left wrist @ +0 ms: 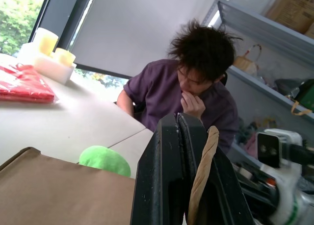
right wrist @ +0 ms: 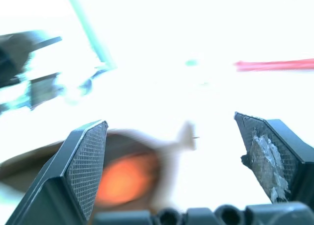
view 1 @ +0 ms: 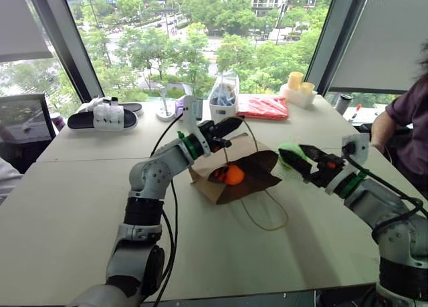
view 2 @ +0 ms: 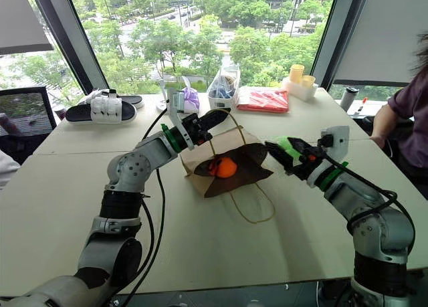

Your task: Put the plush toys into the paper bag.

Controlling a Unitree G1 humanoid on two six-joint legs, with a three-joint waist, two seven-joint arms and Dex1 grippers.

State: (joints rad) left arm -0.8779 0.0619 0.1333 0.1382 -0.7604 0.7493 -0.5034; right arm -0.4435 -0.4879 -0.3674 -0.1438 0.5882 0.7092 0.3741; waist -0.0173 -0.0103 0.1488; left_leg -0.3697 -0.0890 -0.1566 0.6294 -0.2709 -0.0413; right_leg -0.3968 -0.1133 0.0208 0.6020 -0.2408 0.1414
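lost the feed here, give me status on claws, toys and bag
Left claw shut on twine handle of brown paper bag. Right claw open. Orange plush toy inside bag, green plush toy outside, by right claw.

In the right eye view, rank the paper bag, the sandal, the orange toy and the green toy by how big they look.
1. paper bag
2. sandal, though it sits farther away
3. orange toy and green toy: both partly hidden, too close to rank

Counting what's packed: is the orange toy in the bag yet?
In: the orange toy lies inside the brown bag's dark open mouth.
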